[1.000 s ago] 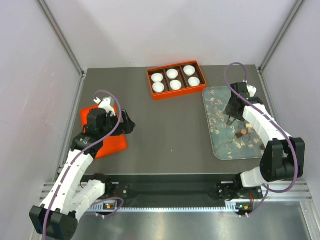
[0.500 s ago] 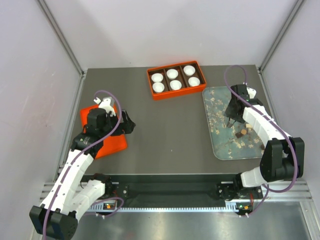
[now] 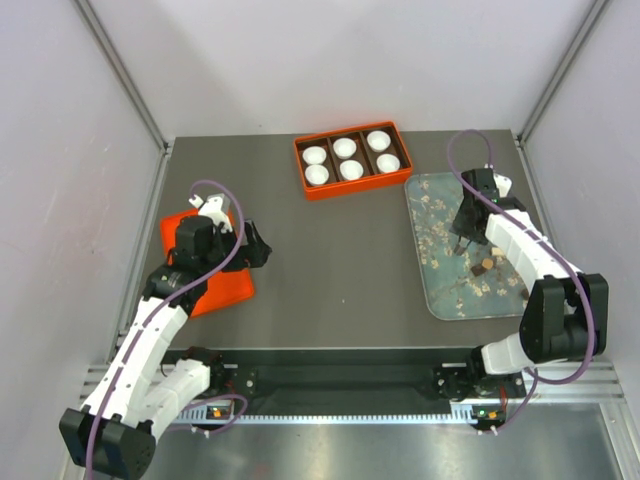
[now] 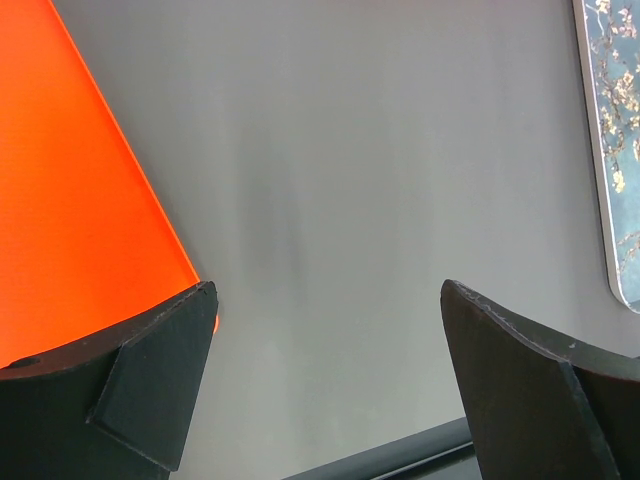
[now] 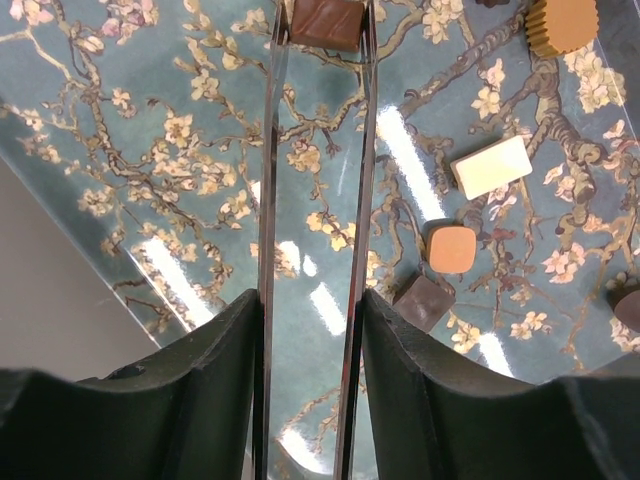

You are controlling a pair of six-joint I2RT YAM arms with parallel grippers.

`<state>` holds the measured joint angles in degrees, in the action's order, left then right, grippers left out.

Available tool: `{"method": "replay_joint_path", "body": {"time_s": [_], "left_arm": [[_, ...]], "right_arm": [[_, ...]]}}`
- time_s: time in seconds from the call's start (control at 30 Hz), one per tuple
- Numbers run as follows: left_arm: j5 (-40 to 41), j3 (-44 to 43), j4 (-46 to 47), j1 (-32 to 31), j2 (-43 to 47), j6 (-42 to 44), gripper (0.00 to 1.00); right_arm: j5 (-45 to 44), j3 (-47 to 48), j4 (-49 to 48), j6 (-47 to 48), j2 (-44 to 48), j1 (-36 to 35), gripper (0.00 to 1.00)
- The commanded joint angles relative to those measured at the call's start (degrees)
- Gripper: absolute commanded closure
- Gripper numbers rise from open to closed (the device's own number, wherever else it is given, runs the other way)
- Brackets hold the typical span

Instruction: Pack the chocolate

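One glossy brown square chocolate (image 5: 325, 25) pinched in right hand (image 5: 322, 14) | left hand (image 4: 327, 292) spread wide

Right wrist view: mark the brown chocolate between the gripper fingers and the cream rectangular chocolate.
Brown chocolate (image 5: 325, 22): right wrist view, its top face.
Cream rectangular chocolate (image 5: 491, 166): right wrist view, its top centre.

Pale lilac walls (image 3: 60, 150) enclose a grey table (image 3: 330, 250) — evenly lit.

Top external: high above near edge, looking down on whole tabletop (image 3: 340, 260). Left wrist: low, close, facing across tabletop toward blossom-print tray (image 4: 615, 150). Right wrist: very close over same tray, shared by all three views.
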<state>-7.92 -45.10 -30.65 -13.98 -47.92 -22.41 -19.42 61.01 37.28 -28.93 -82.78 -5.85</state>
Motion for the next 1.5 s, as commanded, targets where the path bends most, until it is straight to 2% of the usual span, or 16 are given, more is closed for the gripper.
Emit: {"method": "replay_joint_path", "body": {"time_s": [0.0,0.47,0.67,0.8,1.0,1.17,1.33,1.47], "left_arm": [[-0.4,-0.1,1.7,-0.3,-0.1,0.4,0.02],[0.1,-0.1,1.6,-0.3,-0.2,0.5,0.02],[0.5,-0.2,1.4,-0.3,0.1,0.5,0.02],[0.7,-0.2,1.3,-0.2,0.3,0.4,0.02],[1.1,-0.2,1.1,-0.2,0.4,0.5,0.02],[1.8,-0.1,0.9,-0.3,0.9,0.6,0.02],[1.7,0.0,0.9,-0.2,0.9,0.5,0.02],[1.7,0.0,0.9,-0.2,0.9,0.5,0.02]], "right_arm": [[-0.4,2.0,-1.3,1.7,-0.3,0.9,0.58],[2.5,4.7,-0.7,5.7,1.2,-2.7,0.62],[2.0,10.3,0.8,6.3,1.2,-6.5,0.63],[1.9,17.5,0.6,6.4,-0.6,-9.3,0.63],[4.7,28.6,-4.0,7.8,-9.0,-13.2,0.64],[5.0,39.2,-7.7,9.6,-19.6,-15.8,0.64],[6.2,44.5,-12.8,11.0,-27.8,-16.3,0.64],[6.5,46.1,-17.6,13.2,-30.9,-16.8,0.64]]}}
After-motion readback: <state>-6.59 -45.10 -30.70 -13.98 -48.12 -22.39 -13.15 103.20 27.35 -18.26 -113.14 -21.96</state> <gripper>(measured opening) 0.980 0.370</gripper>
